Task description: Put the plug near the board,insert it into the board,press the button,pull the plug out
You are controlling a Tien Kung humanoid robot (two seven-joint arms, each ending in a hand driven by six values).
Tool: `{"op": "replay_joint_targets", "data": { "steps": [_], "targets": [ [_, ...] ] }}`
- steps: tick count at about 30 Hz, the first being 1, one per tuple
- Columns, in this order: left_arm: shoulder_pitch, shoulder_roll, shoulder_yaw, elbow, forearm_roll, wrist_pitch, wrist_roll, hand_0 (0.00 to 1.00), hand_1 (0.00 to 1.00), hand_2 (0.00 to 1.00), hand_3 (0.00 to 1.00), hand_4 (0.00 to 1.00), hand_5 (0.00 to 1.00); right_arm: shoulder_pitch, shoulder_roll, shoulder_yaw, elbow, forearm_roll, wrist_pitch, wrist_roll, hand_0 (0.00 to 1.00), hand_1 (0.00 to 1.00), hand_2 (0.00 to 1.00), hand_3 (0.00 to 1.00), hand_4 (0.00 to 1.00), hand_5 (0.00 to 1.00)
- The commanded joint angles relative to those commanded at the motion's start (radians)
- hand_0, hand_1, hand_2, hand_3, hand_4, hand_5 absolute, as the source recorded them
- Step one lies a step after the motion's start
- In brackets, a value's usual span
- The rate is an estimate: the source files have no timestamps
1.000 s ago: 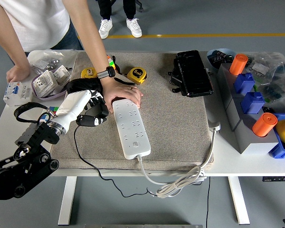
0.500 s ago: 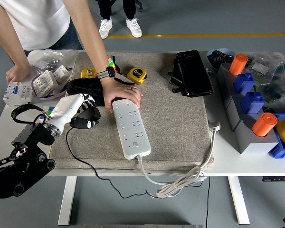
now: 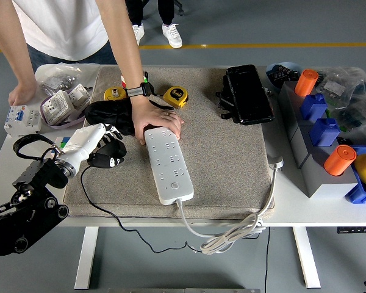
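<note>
Our left hand (image 3: pixel 107 145) sits at the left of the frame on the grey mat (image 3: pixel 219 165), its fingers curled around the black plug (image 3: pixel 107 160). Right of it lies the white power strip (image 3: pixel 168 163), apart from the plug, its top end pinned by a person's hand (image 3: pixel 157 119).

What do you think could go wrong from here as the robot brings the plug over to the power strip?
1. A person's hand rests on the far end of the white power strip, so the left hand may bump it when approaching those sockets.
2. The black plug trails a cable over the mat's near edge; it could snag and tug the plug askew.
3. The black bundle lying close behind the left hand could catch its fingers.
</note>
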Motion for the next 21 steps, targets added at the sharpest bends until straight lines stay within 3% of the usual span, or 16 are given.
{"op": "replay_joint_targets", "data": {
  "steps": [1,2,7,8,13,14,19,20,21],
  "targets": [
    [0.001,0.001,-0.002,-0.002,-0.001,0.000,-0.002,0.512,0.636,0.629,0.654,0.998,0.158,0.000,0.000,0.000,0.000,0.000,0.000,0.000,0.622,0.674,0.677,0.564,0.841,0.490],
    [0.002,0.002,-0.003,-0.003,-0.001,-0.002,-0.003,0.610,0.712,0.751,0.744,0.998,0.279,0.001,0.000,0.000,0.000,0.000,0.000,0.000,0.622,0.674,0.677,0.563,0.841,0.489],
    [0.012,0.008,-0.012,-0.016,0.000,-0.012,-0.003,0.610,0.712,0.751,0.744,0.998,0.279,0.000,0.000,0.003,0.000,0.000,-0.001,0.000,0.622,0.674,0.677,0.563,0.841,0.489],
    [0.015,0.009,-0.017,-0.021,0.001,-0.009,-0.005,0.681,0.767,0.818,0.793,0.998,0.335,0.000,0.000,0.004,0.001,-0.001,0.000,0.000,0.621,0.674,0.677,0.564,0.841,0.488],
    [0.044,0.014,-0.063,-0.065,-0.018,0.021,-0.036,0.681,0.767,0.818,0.793,0.998,0.335,-0.002,0.002,0.006,-0.001,0.000,0.000,0.000,0.621,0.674,0.677,0.564,0.841,0.488],
    [0.053,0.014,-0.079,-0.077,-0.036,0.035,-0.051,0.693,0.777,0.832,0.788,0.998,0.385,-0.002,0.003,0.007,-0.001,0.000,0.000,0.000,0.623,0.674,0.676,0.564,0.840,0.486],
    [0.096,-0.001,-0.169,-0.107,-0.197,0.110,-0.165,0.693,0.777,0.832,0.788,0.998,0.385,-0.003,0.007,0.009,-0.003,-0.002,-0.001,-0.001,0.623,0.674,0.676,0.564,0.840,0.486],
    [0.102,-0.006,-0.189,-0.107,-0.240,0.120,-0.192,0.652,0.722,0.752,0.749,0.998,0.419,-0.003,0.008,0.008,-0.004,-0.002,-0.001,-0.001,0.622,0.673,0.676,0.563,0.840,0.485],
    [0.106,-0.011,-0.203,-0.105,-0.275,0.126,-0.211,0.652,0.722,0.752,0.749,0.998,0.419,-0.002,0.008,0.008,-0.004,-0.003,-0.001,-0.001,0.622,0.673,0.676,0.563,0.840,0.485]
  ]
}}
